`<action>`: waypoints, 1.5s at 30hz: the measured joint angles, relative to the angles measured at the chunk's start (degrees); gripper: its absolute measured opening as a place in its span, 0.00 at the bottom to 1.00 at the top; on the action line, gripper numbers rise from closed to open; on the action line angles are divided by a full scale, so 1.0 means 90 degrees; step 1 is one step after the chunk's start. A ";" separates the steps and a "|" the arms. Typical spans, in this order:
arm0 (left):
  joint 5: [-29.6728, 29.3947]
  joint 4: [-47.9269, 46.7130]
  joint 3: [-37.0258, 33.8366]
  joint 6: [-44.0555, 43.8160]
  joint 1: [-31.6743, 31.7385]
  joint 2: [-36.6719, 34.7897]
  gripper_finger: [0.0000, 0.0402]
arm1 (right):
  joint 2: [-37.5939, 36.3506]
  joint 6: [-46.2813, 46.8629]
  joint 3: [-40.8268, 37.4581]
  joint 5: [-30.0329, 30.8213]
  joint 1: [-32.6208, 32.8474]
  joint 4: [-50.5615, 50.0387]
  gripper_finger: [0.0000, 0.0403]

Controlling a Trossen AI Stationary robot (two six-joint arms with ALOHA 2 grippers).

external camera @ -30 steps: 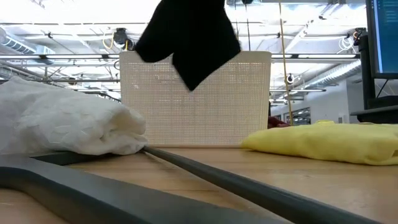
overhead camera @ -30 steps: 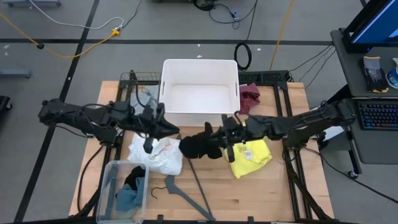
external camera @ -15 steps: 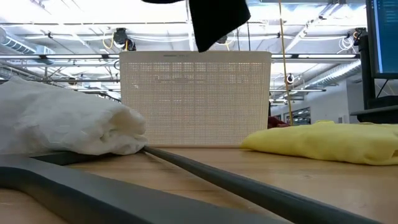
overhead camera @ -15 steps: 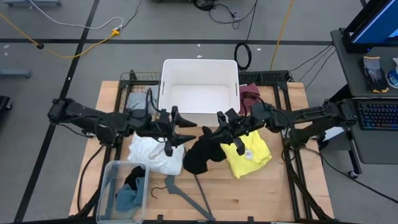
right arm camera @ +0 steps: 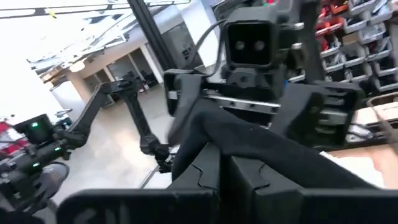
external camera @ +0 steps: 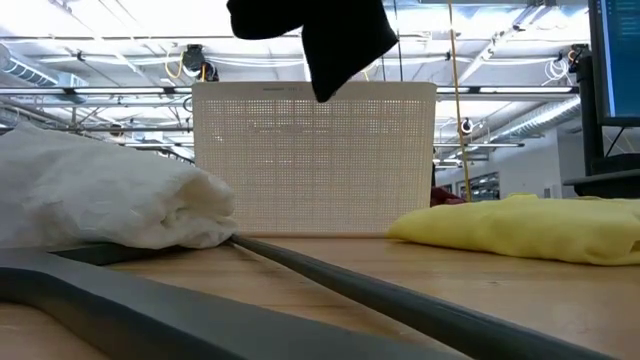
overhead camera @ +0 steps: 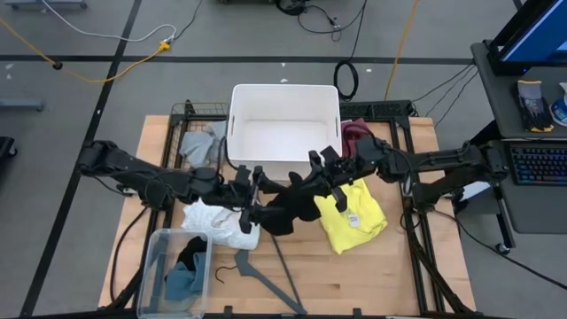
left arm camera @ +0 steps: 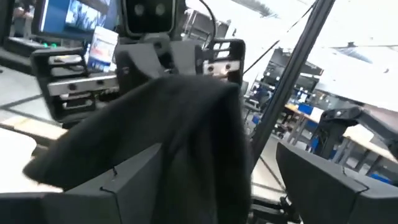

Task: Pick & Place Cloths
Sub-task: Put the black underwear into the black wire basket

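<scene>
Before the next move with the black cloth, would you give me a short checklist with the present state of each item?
1. Right hand shut on the black cloth: ok.
2. Left hand open: ok, its fingers stand wide.
3. Left hand free of the cloth: cannot tell; in the left wrist view the fabric lies between its fingers.
4. Cloth clear of the table: ok; in the low view it hangs high, near the bin's top edge.
5. Bin has room: ok, nothing shows inside it.
6. Cloth over the bin: not ok; it hangs just in front of the bin's near wall.
</scene>
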 joint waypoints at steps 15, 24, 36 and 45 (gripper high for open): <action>-0.0204 0.0789 0.0210 -0.0504 -0.0043 0.0741 0.78 | 0.0036 -0.0764 0.0005 0.0703 -0.0220 0.0014 0.00; -0.0303 0.0792 0.0693 -0.0467 0.0237 0.1410 0.78 | 0.0036 -0.0773 0.0005 0.0677 -0.0205 0.0215 0.00; -0.0882 0.0546 0.0690 -0.0741 0.0458 0.1431 0.44 | 0.0036 -0.0755 0.0005 0.0126 -0.0204 0.0353 0.01; -0.0871 0.0398 0.0690 -0.0858 0.0508 0.1422 0.04 | 0.0037 -0.0804 0.0002 -0.1617 -0.0492 0.0203 0.10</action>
